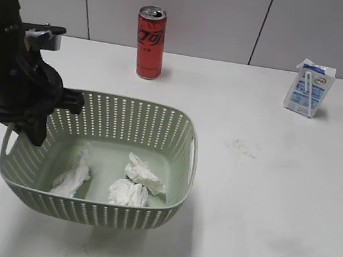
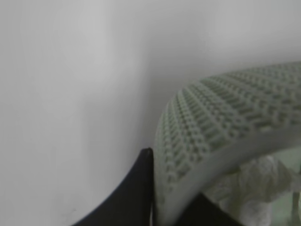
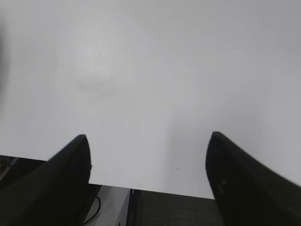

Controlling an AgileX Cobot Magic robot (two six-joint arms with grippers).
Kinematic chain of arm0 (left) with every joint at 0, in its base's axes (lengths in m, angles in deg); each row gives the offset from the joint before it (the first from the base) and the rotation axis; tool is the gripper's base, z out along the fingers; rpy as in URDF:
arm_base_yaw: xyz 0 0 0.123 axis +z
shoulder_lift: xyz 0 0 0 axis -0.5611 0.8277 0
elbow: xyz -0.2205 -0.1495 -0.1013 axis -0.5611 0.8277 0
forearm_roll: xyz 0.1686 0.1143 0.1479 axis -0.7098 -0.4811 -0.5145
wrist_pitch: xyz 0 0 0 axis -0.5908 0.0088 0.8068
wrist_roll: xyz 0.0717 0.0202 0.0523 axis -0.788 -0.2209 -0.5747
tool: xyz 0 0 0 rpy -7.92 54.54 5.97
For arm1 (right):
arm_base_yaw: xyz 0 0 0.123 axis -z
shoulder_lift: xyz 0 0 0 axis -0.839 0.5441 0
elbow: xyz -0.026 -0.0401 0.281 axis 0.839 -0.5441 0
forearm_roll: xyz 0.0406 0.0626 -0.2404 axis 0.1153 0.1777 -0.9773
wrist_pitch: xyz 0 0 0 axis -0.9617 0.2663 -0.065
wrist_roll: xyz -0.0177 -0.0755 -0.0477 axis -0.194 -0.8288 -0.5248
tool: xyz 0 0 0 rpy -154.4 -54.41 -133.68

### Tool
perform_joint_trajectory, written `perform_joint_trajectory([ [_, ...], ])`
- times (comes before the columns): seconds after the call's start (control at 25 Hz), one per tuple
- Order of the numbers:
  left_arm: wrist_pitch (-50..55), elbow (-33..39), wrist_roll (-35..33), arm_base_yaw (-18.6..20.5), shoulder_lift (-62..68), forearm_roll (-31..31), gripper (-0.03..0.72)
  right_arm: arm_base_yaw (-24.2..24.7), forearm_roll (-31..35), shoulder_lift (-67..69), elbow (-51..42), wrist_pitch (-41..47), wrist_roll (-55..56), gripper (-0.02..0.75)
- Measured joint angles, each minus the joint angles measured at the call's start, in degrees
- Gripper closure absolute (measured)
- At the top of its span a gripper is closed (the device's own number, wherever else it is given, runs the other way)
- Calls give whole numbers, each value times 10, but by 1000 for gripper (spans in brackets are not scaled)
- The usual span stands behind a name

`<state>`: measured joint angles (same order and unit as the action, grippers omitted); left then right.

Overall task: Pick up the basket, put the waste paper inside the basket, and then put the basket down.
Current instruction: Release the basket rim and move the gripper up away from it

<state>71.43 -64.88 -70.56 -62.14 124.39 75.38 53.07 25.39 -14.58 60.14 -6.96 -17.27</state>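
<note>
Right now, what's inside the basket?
Three crumpled white paper wads lie on the floor of the basket, along the near side. The left gripper and arm hide the far-left corner, so anything there is unseen.

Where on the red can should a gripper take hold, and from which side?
Grip the red can around its mid-body, coming in level from the right. It stands upright, its round wall suits opposing fingers, and the table to its right is open; the wall behind blocks a rear approach.
</note>
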Motion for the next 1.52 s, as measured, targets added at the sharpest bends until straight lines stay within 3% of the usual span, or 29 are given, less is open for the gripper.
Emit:
perform_joint_trajectory([
  [0.28,-34,0,0,13,19,0,683,0,1,-174,-132,-28,-1,168],
  [0.56,-62,0,0,27,55,-13,683,0,2,-356,-206,-26,-1,168],
  [0.96,-159,0,0,27,103,-6,683,0,2,-560,-211,-26,-1,168],
  [1.28,-176,0,0,27,112,-3,673,0,3,-582,-211,-26,-1,168],
  [1.4,-179,-1,0,28,114,-3,553,0,3,-582,-211,-26,-1,168],
  [1.52,-180,-1,0,28,112,-3,288,0,3,-582,-211,-26,-1,168],
])
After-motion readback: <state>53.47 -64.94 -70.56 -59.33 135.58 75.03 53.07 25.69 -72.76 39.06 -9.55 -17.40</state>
